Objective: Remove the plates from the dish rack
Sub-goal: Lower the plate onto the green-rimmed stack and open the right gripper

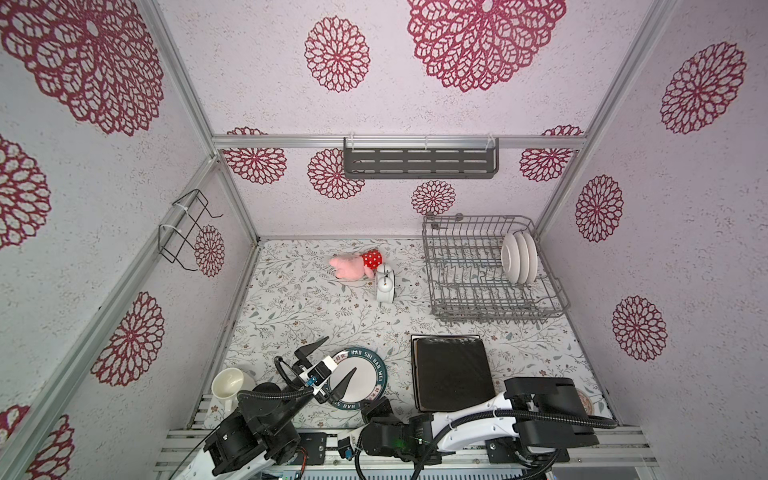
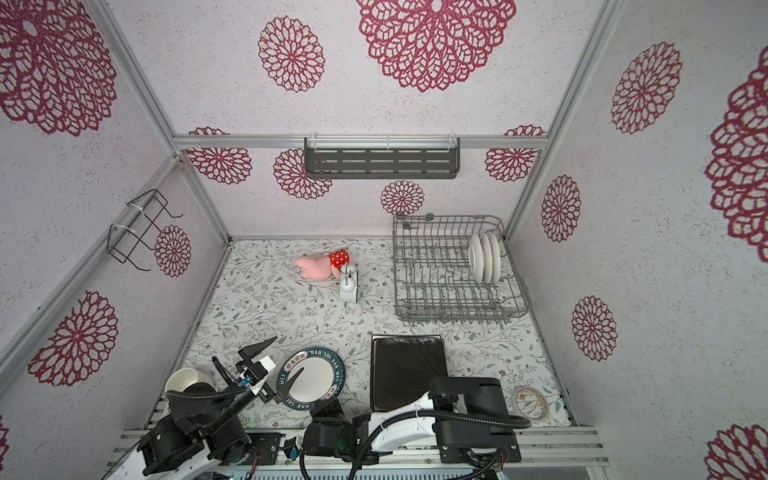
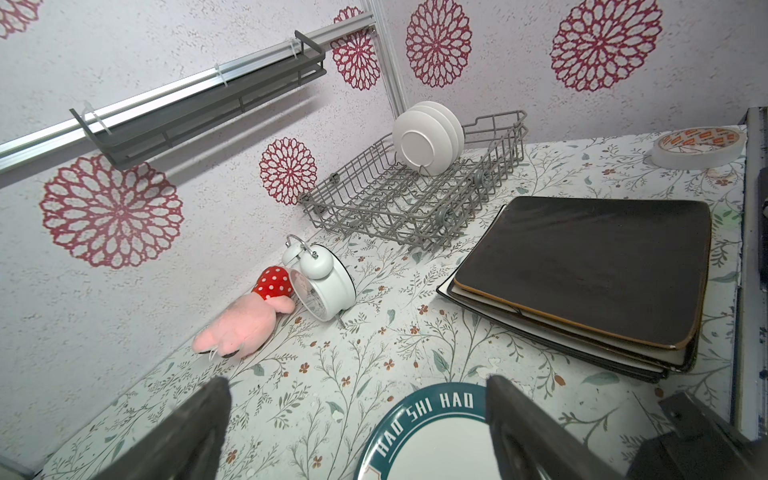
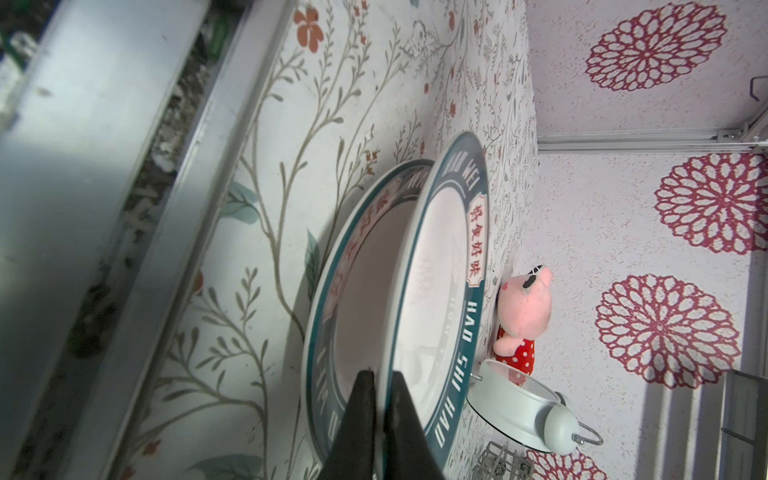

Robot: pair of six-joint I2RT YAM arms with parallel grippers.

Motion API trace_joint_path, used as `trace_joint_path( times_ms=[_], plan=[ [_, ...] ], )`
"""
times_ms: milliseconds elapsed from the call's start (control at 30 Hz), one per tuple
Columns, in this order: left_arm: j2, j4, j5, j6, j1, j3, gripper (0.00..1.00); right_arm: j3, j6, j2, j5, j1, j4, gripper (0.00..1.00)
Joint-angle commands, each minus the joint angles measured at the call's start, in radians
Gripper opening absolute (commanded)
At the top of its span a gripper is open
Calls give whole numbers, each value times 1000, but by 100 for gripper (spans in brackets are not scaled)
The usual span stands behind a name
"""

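Looking from above, the dish rack (image 1: 490,270) stands at the far right of the desk (image 1: 291,307), and three small round white plates (image 1: 517,257) stand upright in it at its right end. Near the front lies a stack of square plates (image 1: 453,372) with a dark one on top, and left of it a round plate with a teal lettered rim (image 1: 365,376).

The left hand (image 1: 332,363) hovers over the left edge of this round plate, its two fingers spread wide and holding nothing. In both top views the right hand is hidden under its own arm, near the front edge of the round plate.

Only the right wrist view shows the right hand (image 4: 384,386): its two dark fingers are pressed on the rim of a teal-rimmed plate (image 4: 440,299), which is tilted up. This view shows also a second teal-rimmed plate (image 4: 370,266) lying flat under it; from above they look like one plate.

The left wrist view shows the side of the square stack (image 3: 582,282), where a white black-rimmed plate lies below the dark ones.

A roll of tape (image 2: 530,402) near the front right corner is clear in a top view and in the left wrist view. A pink plush toy (image 1: 353,266) and a white alarm clock (image 1: 385,284) lie at mid desk, a white mug (image 1: 227,386) at the front left.
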Motion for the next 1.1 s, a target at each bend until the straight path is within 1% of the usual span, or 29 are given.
trace_joint_path(
  times_ms=[0, 133, 700, 1067],
  plan=[
    [-10, 6, 14, 17, -3, 1, 97, 29, 25, 5, 44, 9, -8, 12],
    [-10, 6, 14, 16, -3, 2, 98, 34, 31, 13, 56, 8, -21, 14],
    [-11, 4, 20, 18, -6, -1, 98, 42, 44, 20, 92, -8, -80, 28],
    [-11, 1, 28, 18, -7, -1, 97, 81, 55, 24, 90, -20, -127, 30]
  ],
)
